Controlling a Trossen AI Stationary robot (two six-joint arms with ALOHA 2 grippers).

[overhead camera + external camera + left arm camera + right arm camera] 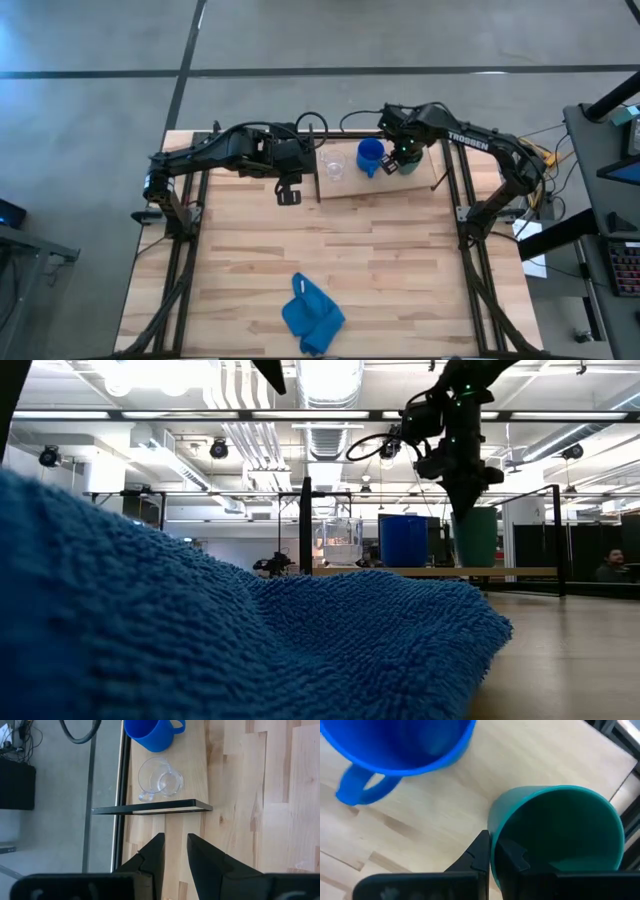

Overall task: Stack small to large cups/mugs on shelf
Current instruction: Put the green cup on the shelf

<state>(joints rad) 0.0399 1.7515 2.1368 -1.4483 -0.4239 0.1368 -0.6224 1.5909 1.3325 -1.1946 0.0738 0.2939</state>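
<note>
Three vessels stand in a row on the pale shelf board point(425, 182) at the table's far side. They are a clear cup point(334, 166) on the left, a blue mug point(369, 156) with a handle in the middle, and a dark green cup point(475, 538) on the right. My right gripper point(405, 157) is shut on the green cup point(560, 835), reaching down from above. My left gripper point(175, 845) is open and empty. It hovers over the tabletop just left of the shelf's left end point(289, 192), pointing toward the clear cup point(159, 779). My right gripper holds the green cup by its rim point(492, 832), on the side facing the blue mug point(400, 745). One finger is outside the wall and one point(514, 856) is inside. The fingers come from above, pointing down. The cup is upright, its base at the shelf board point(430, 571).
A blue cloth point(312, 315) lies crumpled near the table's near edge and fills the foreground of the low view point(200, 620). A black upright rod point(306, 525) stands at the shelf's left end. Bare plank tabletop point(380, 250) lies between the shelf and the cloth.
</note>
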